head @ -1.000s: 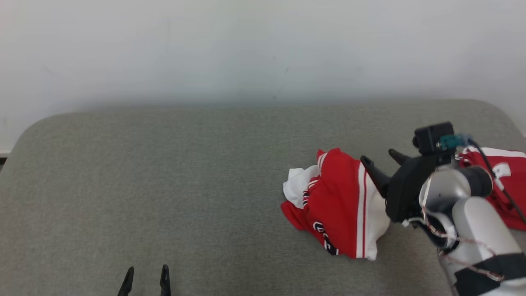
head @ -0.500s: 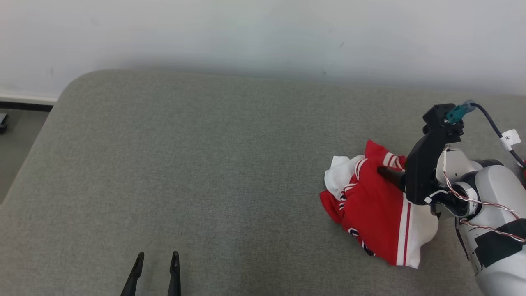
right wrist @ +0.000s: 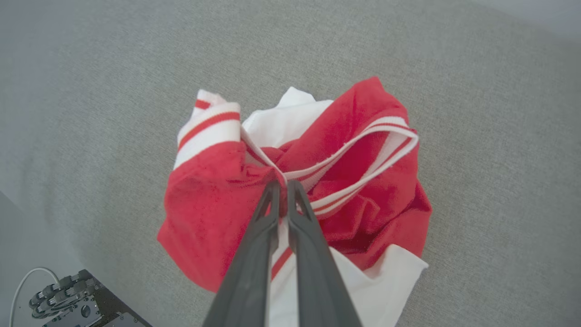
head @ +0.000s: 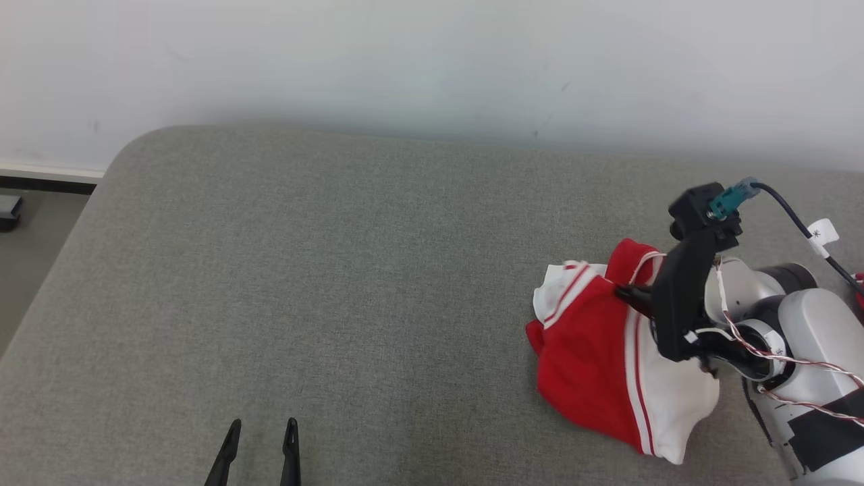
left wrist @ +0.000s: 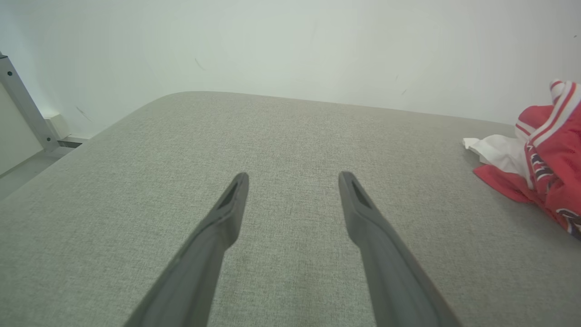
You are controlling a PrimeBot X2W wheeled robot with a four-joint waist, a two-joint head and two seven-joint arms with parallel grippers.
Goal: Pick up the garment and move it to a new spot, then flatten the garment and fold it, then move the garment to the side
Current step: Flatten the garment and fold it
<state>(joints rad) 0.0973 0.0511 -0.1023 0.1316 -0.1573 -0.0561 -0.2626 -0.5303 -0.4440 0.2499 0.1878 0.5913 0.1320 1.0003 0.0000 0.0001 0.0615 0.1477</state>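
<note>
The garment [head: 597, 358] is a crumpled red and white jersey with striped trim, bunched at the right of the grey cushioned surface [head: 337, 283]. My right gripper [head: 624, 291] is shut on a fold of it near the top of the heap. In the right wrist view the two dark fingers meet at the gripper [right wrist: 282, 185], pinching red cloth of the garment [right wrist: 213, 200], which hangs gathered around them. My left gripper [head: 262, 432] stands open at the bottom edge, far left of the garment. In the left wrist view that gripper [left wrist: 292, 179] holds nothing, and the garment [left wrist: 544, 154] lies at the right edge.
A pale wall [head: 432, 61] runs behind the cushion. The cushion's rounded left corner drops to a floor strip with a dark baseboard [head: 40, 182]. A cable with a teal plug [head: 732, 196] rises from my right wrist. Wide bare cushion lies left of the garment.
My right gripper has come down onto the garment and shut on a fold, bunching and lifting the cloth. The head camera has shifted, so the whole picture has moved. The left gripper stays open.
</note>
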